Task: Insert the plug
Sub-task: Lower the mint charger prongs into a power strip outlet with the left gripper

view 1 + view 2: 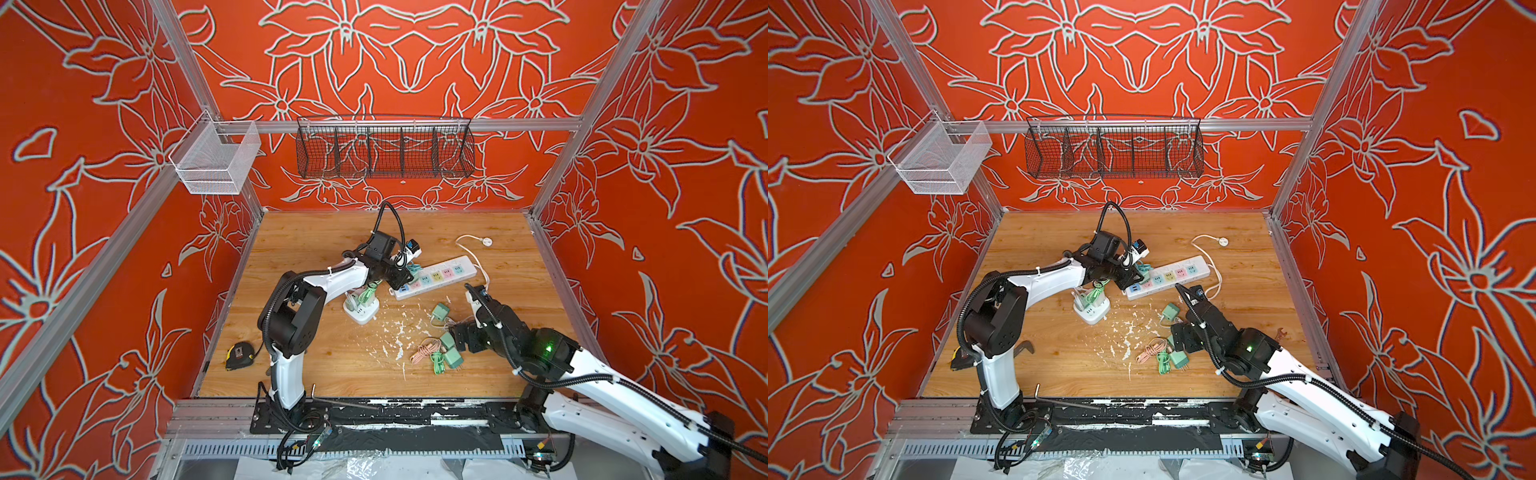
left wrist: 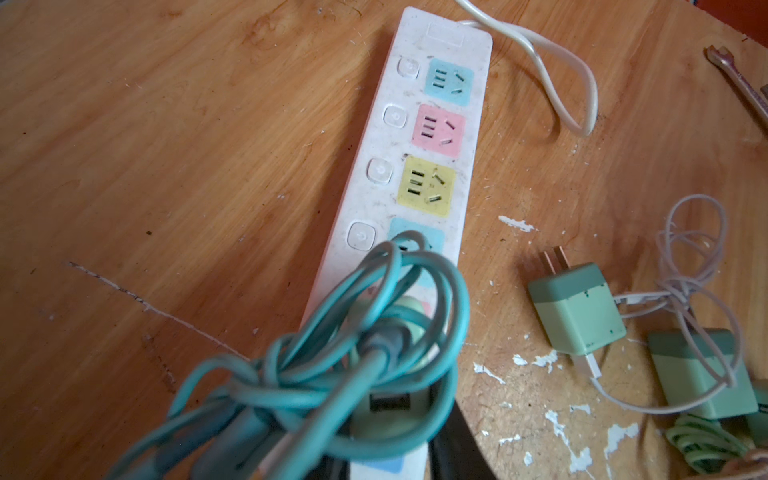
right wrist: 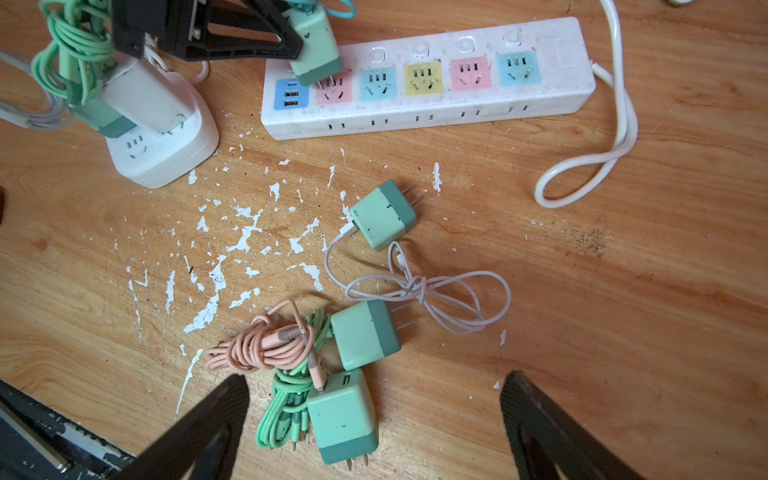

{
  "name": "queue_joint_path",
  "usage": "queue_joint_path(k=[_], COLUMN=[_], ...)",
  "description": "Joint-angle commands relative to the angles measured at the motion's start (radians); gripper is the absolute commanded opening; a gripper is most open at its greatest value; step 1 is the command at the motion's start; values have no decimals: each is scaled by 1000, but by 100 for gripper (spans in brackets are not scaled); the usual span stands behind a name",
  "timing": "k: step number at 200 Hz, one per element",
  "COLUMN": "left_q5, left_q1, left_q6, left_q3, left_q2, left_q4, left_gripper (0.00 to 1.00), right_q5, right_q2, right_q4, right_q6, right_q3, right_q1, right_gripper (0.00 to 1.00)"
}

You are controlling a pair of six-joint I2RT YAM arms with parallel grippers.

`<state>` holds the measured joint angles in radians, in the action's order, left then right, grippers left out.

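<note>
The left gripper [image 1: 400,279] is clamped on a green charger plug [image 3: 318,58]. It holds the plug prongs-down and slightly tilted over the power strip [image 3: 540,104], presumably to seat it. The prongs sit at the pink socket [image 3: 341,94] beside the blue USB block [image 3: 291,93]; how deep, I cannot tell. The right gripper [image 3: 376,380] hangs wide open above loose chargers [image 3: 382,214], well apart from the strip and likely idle.

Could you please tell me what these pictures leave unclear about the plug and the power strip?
Left wrist view: the teal cable bundle covers most of the held charger and the socket under it on the power strip.
Both top views: the left gripper hides that end of the strip; the prongs are too small to see.
Right wrist view: the lower edge cuts off the right gripper behind its fingers.
</note>
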<state>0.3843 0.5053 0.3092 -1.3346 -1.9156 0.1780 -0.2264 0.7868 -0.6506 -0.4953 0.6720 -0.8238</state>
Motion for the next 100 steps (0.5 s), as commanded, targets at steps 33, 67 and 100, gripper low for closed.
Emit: queue_joint_path(k=[33, 67, 100], left_q5=[-14, 3, 7], left_q1=[7, 7, 7], left_q6=[57, 78, 102], left_q3=[-4, -1, -26], left_q2=[-27, -31, -49], left_q4=[-16, -46, -21], left_gripper=[0, 0, 0], right_q5=[-16, -14, -13], right_q2=[-24, -26, -30], right_q4=[10, 17, 17], right_q6=[-17, -18, -21], right_q3=[-17, -30, -35], right_q1=[5, 5, 6], right_gripper=[98, 97, 98])
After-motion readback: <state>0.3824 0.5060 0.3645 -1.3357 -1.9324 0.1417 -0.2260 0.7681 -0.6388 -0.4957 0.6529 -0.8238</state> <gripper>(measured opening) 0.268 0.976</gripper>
